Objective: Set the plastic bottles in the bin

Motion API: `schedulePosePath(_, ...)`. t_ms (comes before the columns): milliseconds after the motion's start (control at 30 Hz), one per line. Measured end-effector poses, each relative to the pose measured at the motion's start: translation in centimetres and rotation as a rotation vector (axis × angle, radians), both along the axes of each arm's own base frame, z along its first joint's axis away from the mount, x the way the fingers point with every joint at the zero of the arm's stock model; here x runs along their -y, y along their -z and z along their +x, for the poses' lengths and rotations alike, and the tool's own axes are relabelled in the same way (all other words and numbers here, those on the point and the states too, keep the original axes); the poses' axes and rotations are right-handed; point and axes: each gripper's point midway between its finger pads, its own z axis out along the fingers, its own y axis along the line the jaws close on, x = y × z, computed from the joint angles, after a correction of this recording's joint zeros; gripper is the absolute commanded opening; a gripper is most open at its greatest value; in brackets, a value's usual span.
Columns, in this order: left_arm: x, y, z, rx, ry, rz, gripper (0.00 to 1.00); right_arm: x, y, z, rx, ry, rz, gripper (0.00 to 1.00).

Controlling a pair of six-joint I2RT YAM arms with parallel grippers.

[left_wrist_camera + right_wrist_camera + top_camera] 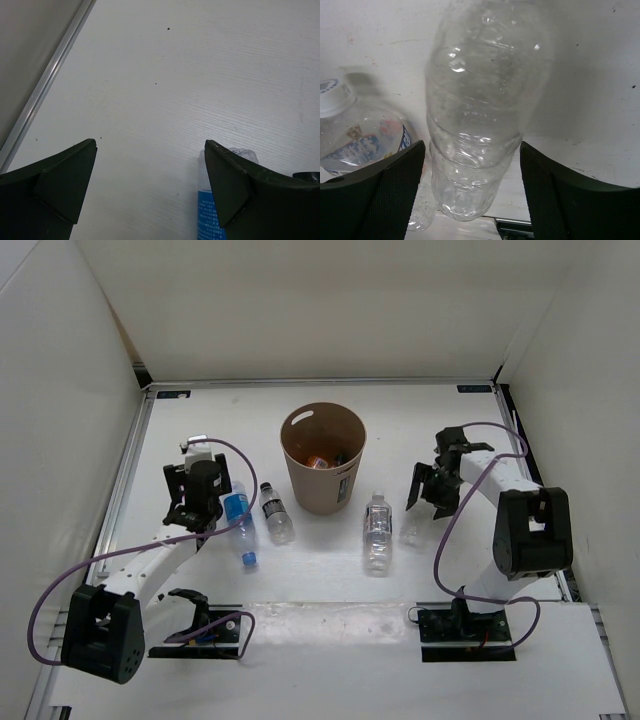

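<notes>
Right pincer [471,147], jaws apart, straddles a clear bottle [480,110] (white-capped bottle [360,137] beside)

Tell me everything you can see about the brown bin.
The bin is a tan-brown round bucket, seemingly plastic, tapering toward its base. An oval handle cutout sits near the rim, a small label on its side. It stands upright on the table, mouth open, orange and dark items inside. Nothing else touches its outside.
</notes>
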Motion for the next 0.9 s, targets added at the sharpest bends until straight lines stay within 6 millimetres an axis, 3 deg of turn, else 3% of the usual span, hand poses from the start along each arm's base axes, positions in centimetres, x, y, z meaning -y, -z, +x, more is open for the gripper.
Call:
schedulePosePath(67,-0.1,0.0,-0.1,-0.001,-0.005,0.002,1.00,0.0,-0.1,0.3,0.006,-0.007,0.001,0.77)
schedulePosePath(267,-0.3,0.1,-0.3,-0.007,-0.021,0.005,1.00,0.0,-0.3,0.4,0.011,-0.017,0.021,0.47)
schedulePosePath(367,-0.4,0.1,-0.3,-0.006,-0.023,0.005,1.00,0.3,-0.4,0.7,0.018,0.004,0.056,0.36)
schedulePosePath(533,-0.4,0.1,-0.3,-0.006,-0.024,0.004,1.00,1.1,-0.4,1.0,0.025,0.045,0.100,0.32)
schedulePosePath(567,-0.4,0.1,-0.3,-0.006,-0.024,0.004,1.00,1.2,-0.4,1.0,0.025,0.048,0.106,0.27)
schedulePosePath(600,-0.4,0.1,-0.3,-0.006,-0.024,0.004,1.00,1.2,-0.4,1.0,0.025,0.048,0.109,0.16)
schedulePosePath(733,-0.4,0.1,-0.3,-0.005,-0.025,0.003,1.00,1.0,-0.5,1.1,0.033,0.045,0.128,0.09)
schedulePosePath(800,-0.4,0.1,-0.3,-0.005,-0.025,0.003,1.00,1.1,-0.5,1.3,0.046,0.060,0.160,0.00)
schedulePosePath(900,-0.4,0.0,-0.2,-0.003,-0.025,0.003,1.00,2.0,-0.7,1.2,0.054,0.117,0.227,0.00)
